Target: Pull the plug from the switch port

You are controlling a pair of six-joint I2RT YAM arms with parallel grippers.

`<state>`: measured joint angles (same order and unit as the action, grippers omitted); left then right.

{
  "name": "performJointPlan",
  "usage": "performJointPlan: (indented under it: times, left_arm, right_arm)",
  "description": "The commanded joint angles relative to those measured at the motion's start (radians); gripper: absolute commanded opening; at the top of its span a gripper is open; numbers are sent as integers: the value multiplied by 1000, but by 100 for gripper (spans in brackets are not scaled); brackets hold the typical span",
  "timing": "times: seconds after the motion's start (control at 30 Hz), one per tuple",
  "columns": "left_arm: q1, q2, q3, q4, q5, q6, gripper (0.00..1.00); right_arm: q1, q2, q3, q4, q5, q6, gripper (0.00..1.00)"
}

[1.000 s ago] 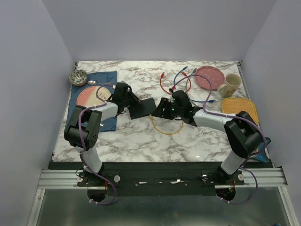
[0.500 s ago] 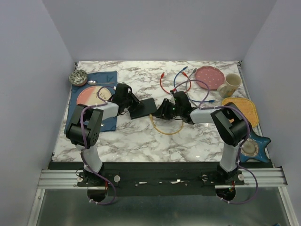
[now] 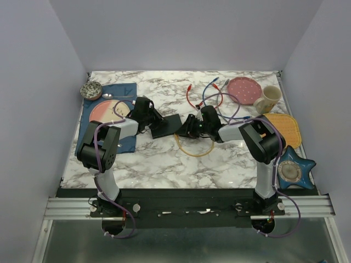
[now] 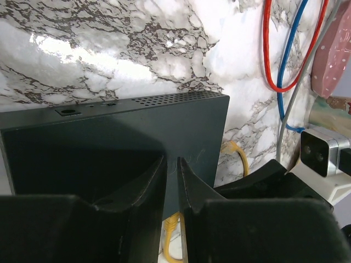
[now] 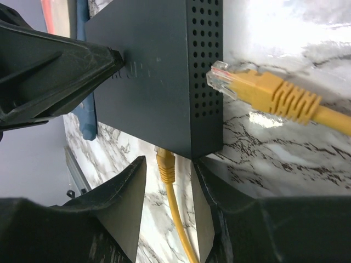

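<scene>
The switch [image 3: 167,125] is a flat black box lying mid-table. A yellow plug [image 5: 165,164] sits in a port on its near edge, and its yellow cable [image 3: 192,149] loops over the marble. The cable's other plug [image 5: 252,90] lies loose beside the perforated side of the switch [image 5: 153,82]. My right gripper [image 3: 188,127] is open, and in the right wrist view [image 5: 169,164] its jaws straddle the plugged-in plug without touching it. My left gripper [image 3: 155,121] is nearly shut, and in the left wrist view [image 4: 171,164] its tips rest on top of the switch [image 4: 109,131].
Red and blue cables [image 3: 211,90] lie behind the switch. A pink plate [image 3: 244,89], mug [image 3: 267,98] and yellow mat [image 3: 279,126] are at the right, with a blue star dish [image 3: 293,170] at the right front. A plate [image 3: 104,111] on a blue mat and a bowl [image 3: 91,89] are at the left.
My right arm's elbow has swung left and in, uncovering the star dish. Its gripper has edged left toward the switch. The left arm and the switch have barely moved.
</scene>
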<state>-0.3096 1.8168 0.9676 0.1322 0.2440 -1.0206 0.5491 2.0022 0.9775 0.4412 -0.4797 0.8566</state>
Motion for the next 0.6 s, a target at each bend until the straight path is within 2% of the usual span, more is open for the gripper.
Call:
performJointPlan:
  times: [0.0,0.23,0.43,0.57]
  left_arm:
    - [3,29,-26,-52,-28,14,29]
    - [3,24,-35,-52,-29,17,29]
    - [3,29,-41,-43,-23,14,29]
    - [3,29,-50,-37,-20,11,29]
  right_arm:
    - [2,53,32,14,-28,-16,47]
    - [3,95,56,39,-48,7,45]
    - [2,98,47,62,-56,24,38]
    - [0,98,24,83,-59,83,38]
